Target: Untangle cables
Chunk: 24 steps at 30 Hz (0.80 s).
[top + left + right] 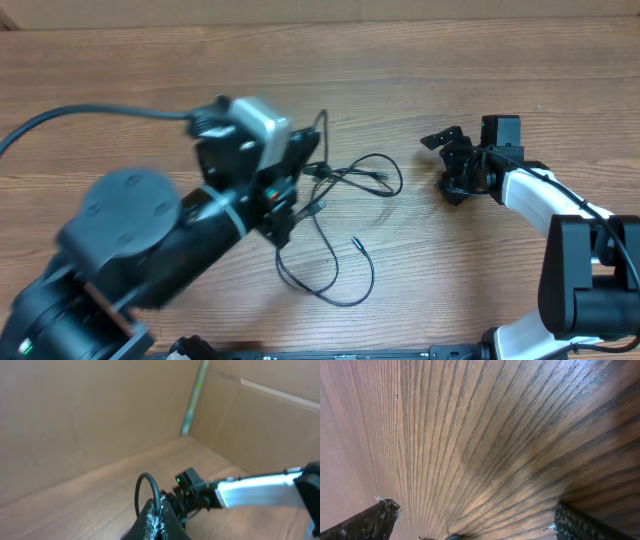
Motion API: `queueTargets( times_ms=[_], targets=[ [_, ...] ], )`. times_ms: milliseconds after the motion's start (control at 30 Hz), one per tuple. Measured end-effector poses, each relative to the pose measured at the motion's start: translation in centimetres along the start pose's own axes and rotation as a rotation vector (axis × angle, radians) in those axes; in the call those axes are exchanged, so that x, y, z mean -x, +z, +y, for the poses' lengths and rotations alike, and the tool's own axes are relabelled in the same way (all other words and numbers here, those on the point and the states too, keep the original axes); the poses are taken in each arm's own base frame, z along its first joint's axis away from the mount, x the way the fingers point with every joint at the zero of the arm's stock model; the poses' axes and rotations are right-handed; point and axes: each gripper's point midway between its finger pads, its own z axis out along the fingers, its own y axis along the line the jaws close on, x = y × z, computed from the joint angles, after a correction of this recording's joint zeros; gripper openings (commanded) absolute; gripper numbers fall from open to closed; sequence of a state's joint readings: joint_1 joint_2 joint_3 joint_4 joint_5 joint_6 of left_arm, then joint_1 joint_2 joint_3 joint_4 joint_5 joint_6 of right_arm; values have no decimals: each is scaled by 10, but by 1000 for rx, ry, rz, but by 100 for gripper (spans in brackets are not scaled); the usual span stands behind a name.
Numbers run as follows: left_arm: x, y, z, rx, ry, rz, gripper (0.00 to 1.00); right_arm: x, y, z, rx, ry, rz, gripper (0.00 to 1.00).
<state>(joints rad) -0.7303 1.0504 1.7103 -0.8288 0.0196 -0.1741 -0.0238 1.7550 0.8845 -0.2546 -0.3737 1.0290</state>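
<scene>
— Now the left gripper (156,524) is pinching shut on a loop of the cables (345,225), the rest trailing on the table (500,60) toward its five o'clock.
— And the right gripper (452,165), at their three o'clock, is hovering wide open, empty, likely placed to take a free strand.

The wood-grain table (470,435) lies directly beneath the right gripper (472,517). Beyond the left gripper (157,521), brown cardboard walls (75,420) meet at a corner. A pale green strip (195,395) runs up that corner, ahead and slightly right.
</scene>
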Motion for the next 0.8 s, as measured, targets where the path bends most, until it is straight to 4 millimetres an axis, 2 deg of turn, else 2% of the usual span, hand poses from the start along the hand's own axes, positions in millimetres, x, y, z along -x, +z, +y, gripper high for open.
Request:
queueTargets(
  times_ms=[200, 333, 467, 567, 800],
  targets=[
    [16, -30, 24, 146, -17, -88, 4, 0, 0, 0, 0, 0, 0, 100],
    [11, -38, 53, 316, -44, -77, 4, 0, 0, 0, 0, 0, 0, 100],
    [-9, -33, 74, 440, -53, 2, 4, 0, 0, 0, 0, 0, 0, 100],
    [-30, -19, 85, 504, -52, 95, 4, 0, 0, 0, 0, 0, 0, 100],
    [-94, 8, 110, 680, -86, 354, 4, 0, 0, 0, 0, 0, 0, 100]
  ],
)
